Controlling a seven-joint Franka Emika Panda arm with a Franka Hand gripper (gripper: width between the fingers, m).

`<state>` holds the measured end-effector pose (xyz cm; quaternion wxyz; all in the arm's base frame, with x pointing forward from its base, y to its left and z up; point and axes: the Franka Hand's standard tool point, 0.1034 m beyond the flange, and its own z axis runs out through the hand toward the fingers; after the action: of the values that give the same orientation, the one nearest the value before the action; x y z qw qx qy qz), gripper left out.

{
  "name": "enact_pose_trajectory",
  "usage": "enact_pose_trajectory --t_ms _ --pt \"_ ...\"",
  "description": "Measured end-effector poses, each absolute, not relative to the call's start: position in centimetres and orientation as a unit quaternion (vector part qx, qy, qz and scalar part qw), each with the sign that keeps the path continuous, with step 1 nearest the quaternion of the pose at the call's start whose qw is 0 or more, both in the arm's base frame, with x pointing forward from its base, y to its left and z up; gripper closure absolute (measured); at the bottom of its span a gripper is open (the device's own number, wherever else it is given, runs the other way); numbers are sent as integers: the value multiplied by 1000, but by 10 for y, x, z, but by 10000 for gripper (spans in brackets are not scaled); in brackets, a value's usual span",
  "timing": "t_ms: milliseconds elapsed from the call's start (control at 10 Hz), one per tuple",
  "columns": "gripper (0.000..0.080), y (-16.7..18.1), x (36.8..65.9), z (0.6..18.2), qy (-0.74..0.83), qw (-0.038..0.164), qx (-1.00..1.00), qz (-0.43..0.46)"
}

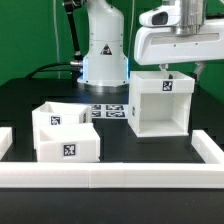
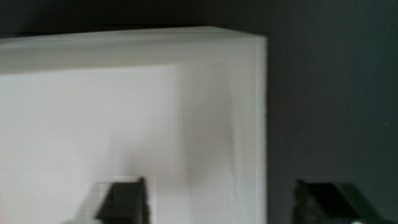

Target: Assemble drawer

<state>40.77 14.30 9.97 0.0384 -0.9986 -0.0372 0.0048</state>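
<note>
A white open-fronted drawer case (image 1: 157,105) stands on the black table at the exterior view's right, with a tag on its top. A lower white drawer tray (image 1: 65,135) with tags on its walls sits at the left, apart from the case. My gripper (image 1: 183,67) hangs just above the case's top, near its right side. In the wrist view the case's white top (image 2: 107,110) fills most of the frame. My gripper (image 2: 222,202) is open. One of its fingers (image 2: 121,200) is over the white surface and the other is over the dark table, either side of the case's edge, holding nothing.
The marker board (image 1: 112,110) lies flat between the two white parts, in front of the robot base (image 1: 103,50). A white raised border (image 1: 110,176) runs along the table's front and up both sides.
</note>
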Motion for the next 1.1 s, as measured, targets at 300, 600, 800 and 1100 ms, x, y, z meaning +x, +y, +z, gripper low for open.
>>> enact_pose_trajectory --t_ms 300,600,800,1100 --pt "694 142 407 99 -37 38 -999 5" --pt "762 142 407 99 -37 38 -999 5" --pt "762 142 407 99 -37 38 -999 5" --pt "762 118 433 102 -30 39 -999 9"
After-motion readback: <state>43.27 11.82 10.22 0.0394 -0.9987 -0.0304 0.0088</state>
